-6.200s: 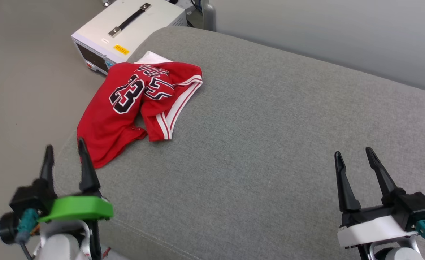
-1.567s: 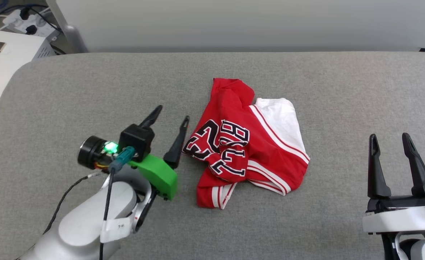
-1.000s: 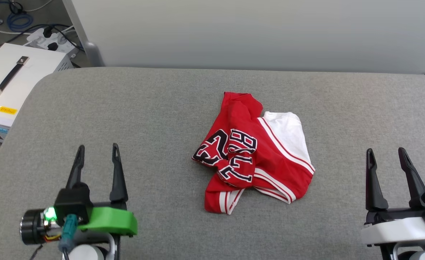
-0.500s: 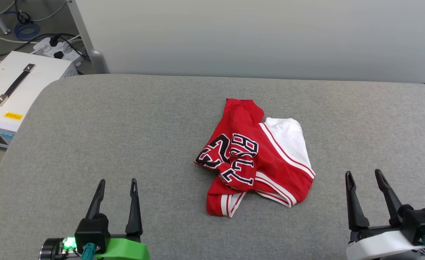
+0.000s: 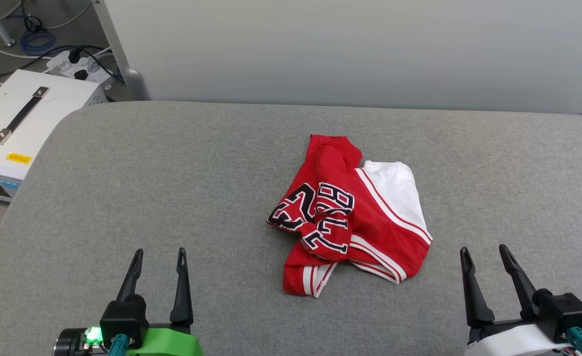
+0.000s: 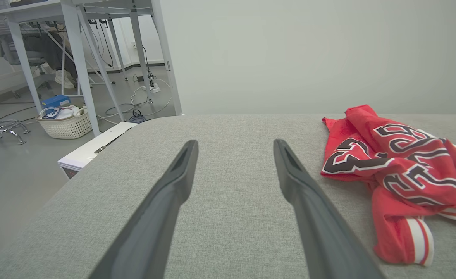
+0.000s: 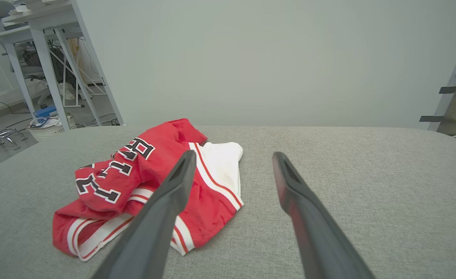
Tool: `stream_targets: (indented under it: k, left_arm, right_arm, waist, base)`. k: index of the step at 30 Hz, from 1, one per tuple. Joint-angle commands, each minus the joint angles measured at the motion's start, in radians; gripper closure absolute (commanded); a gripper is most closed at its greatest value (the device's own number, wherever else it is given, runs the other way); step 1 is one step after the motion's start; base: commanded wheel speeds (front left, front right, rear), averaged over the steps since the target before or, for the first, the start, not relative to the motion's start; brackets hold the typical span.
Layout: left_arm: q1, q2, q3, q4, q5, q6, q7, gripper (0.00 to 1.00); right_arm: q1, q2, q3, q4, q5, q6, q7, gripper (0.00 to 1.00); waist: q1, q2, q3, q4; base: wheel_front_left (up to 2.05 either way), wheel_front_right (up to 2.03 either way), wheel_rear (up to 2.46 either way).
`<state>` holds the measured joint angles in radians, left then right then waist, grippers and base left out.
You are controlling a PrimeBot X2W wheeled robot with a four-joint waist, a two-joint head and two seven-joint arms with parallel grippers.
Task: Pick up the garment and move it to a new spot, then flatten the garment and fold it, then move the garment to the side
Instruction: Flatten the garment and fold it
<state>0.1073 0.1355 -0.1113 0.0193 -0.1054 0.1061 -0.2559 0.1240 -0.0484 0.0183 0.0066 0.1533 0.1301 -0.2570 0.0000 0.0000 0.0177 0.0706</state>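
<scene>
The garment lies crumpled in a heap near the middle of the grey cushioned surface, its black lettering and a white red-striped sleeve facing up. It also appears at the right of the left wrist view and at the left of the right wrist view. My left gripper is open at the lower left, well apart from the garment, with nothing between its fingers. My right gripper is open at the lower right, just beyond the garment's right edge, also holding nothing.
A white equipment box with a black handle stands off the surface's left end. Cables and a power strip lie on the floor behind it. A grey wall runs along the far edge. A white basket sits under desks.
Over the last seconds the garment went from the surface's left end to its middle and was let go. Both grippers have drawn back toward the bottom; the right one shifted slightly left.
</scene>
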Motion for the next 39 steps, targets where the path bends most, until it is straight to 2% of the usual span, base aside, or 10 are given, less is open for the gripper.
stream_targets:
  k: [1,14,19,24,28,30,33,39]
  left_arm:
    - [0.016,-0.008,0.008,0.001,0.009,-0.009,-0.006,0.0]
    - [0.009,-0.042,0.05,-0.003,0.037,-0.047,-0.006,0.0]
    - [-0.021,-0.052,0.058,-0.013,0.041,-0.058,-0.006,0.0]
    - [-0.07,-0.062,0.06,-0.016,0.044,-0.074,-0.006,0.0]
    - [-0.106,-0.068,0.06,-0.02,0.046,-0.084,-0.006,0.0]
    - [-0.122,-0.071,0.06,-0.021,0.047,-0.088,-0.006,0.0]
    - [-0.143,-0.075,0.057,-0.023,0.048,-0.092,-0.006,0.0]
    - [-0.178,-0.081,0.05,-0.03,0.047,-0.093,-0.006,0.0]
  right_arm:
    - [0.011,-0.002,0.001,0.001,0.004,0.001,-0.005,0.0]
    - [-0.047,-0.013,-0.043,-0.048,-0.001,0.001,-0.005,0.0]
    - [-0.178,-0.083,-0.065,-0.092,0.01,0.001,-0.005,0.0]
    - [-0.359,-0.204,-0.027,-0.063,0.037,0.001,-0.005,0.0]
    - [-0.509,-0.329,0.088,0.051,0.087,0.001,-0.003,0.0]
    - [-0.589,-0.394,0.177,0.112,0.128,0.001,0.037,0.0]
    - [-0.707,-0.483,0.321,0.178,0.22,0.001,0.167,0.0]
    - [-0.878,-0.608,0.593,0.232,0.409,0.001,0.49,0.0]
  waist:
    - [0.0,0.0,0.001,0.0]
    - [0.0,0.0,0.014,0.008]
    - [0.0,0.0,0.056,0.018]
    - [0.0,0.0,0.114,0.036]
    - [0.0,0.0,0.161,0.05]
    - [0.0,0.0,0.181,0.057]
    - [0.0,0.0,0.211,0.068]
    - [0.0,0.0,0.264,0.086]
  base:
    - [0.0,0.0,0.0]
    - [0.0,0.0,0.0]
    - [0.0,0.0,0.0]
    - [0.0,0.0,0.0]
    - [0.0,0.0,0.0]
    - [0.0,0.0,0.0]
    - [0.0,0.0,0.0]
    - [0.0,0.0,0.0]
